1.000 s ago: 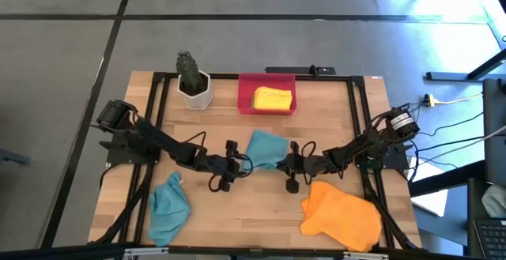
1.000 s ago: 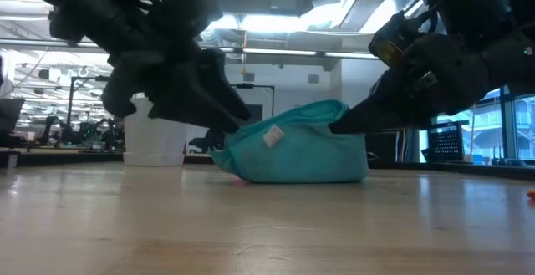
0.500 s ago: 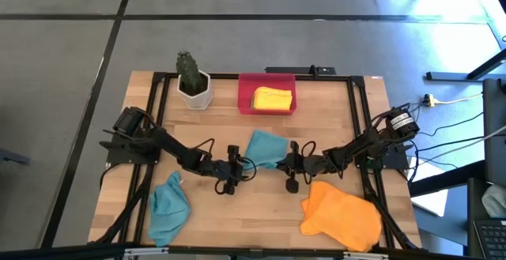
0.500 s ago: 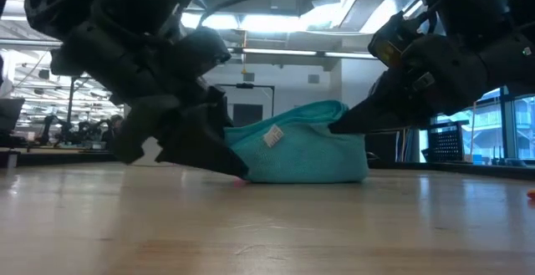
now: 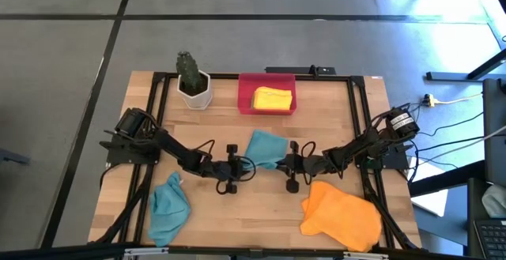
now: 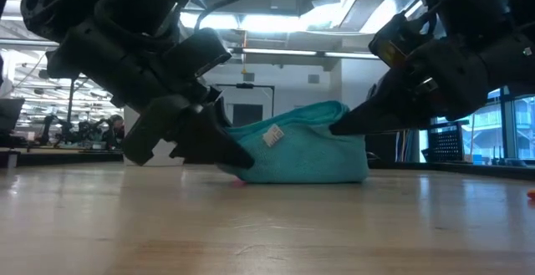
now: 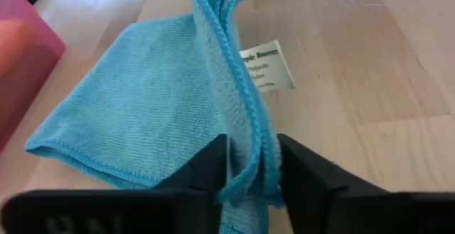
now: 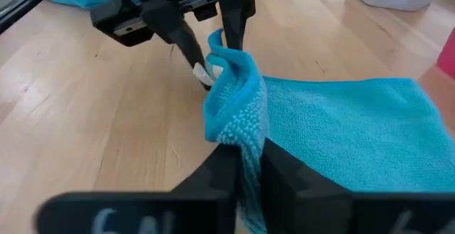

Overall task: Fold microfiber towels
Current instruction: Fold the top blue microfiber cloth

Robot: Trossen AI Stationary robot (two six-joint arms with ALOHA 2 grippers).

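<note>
Teal towel (image 5: 266,149) at frame centre, half folded, clamped at opposite corners by left gripper (image 7: 250,168) and right gripper (image 8: 245,164). Yellow towel (image 5: 272,99) folded in red tray (image 5: 245,94); orange towel (image 5: 341,215), second teal towel (image 5: 168,208) unfolded.

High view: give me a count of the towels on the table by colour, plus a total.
Teal-blue towels: 2, one at table centre between the left pincer and right pincer, one at the front left
Orange towel: 1
Yellow towel: 1, in the red tray
Total: 4 towels in view
</note>
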